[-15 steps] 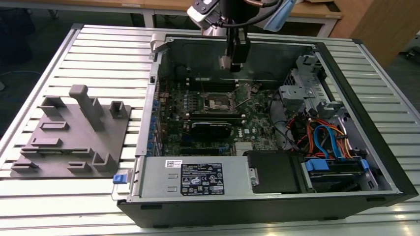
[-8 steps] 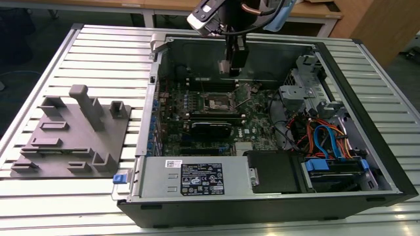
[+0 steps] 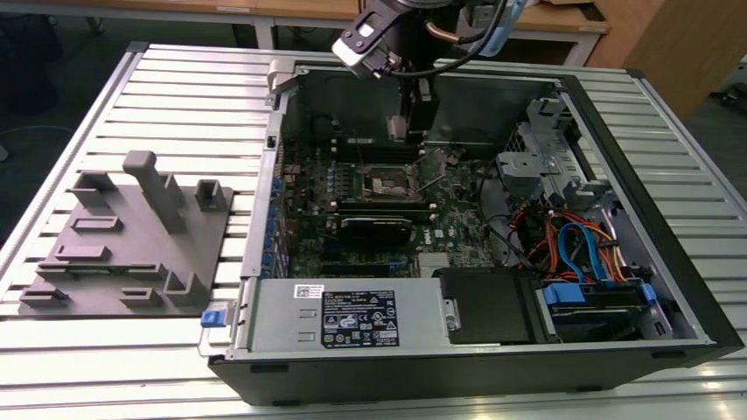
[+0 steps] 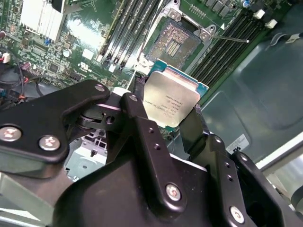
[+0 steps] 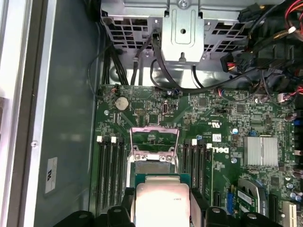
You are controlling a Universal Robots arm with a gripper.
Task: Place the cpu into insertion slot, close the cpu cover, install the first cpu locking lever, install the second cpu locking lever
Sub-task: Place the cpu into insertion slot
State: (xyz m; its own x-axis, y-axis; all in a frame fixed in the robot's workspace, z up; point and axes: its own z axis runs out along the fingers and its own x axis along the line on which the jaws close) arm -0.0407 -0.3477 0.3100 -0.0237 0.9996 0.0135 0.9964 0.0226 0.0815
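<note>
The cpu [image 4: 171,99] hangs near the insertion slot [image 3: 389,181] in the middle of the exterior view, not in it yet.
The end effector [image 4: 163,113] pinches the cpu by its edges, and the cpu cover [image 5: 155,138] stands open. I think the cpu must go down flat and straight.

A pale aluminium worktop [image 3: 164,87] made of long parallel slats fills most of the exterior view, its ridges catching an even, soft light with no hard shadows. Behind it stand two wooden-topped desks, one [image 3: 222,7] toward the exterior view's left on grey metal legs, the other [image 3: 566,22] further right. A light-brown wooden panel [image 3: 671,52] rises at the exterior view's right. The floor [image 3: 65,61] beyond the worktop's left edge is dark.
</note>
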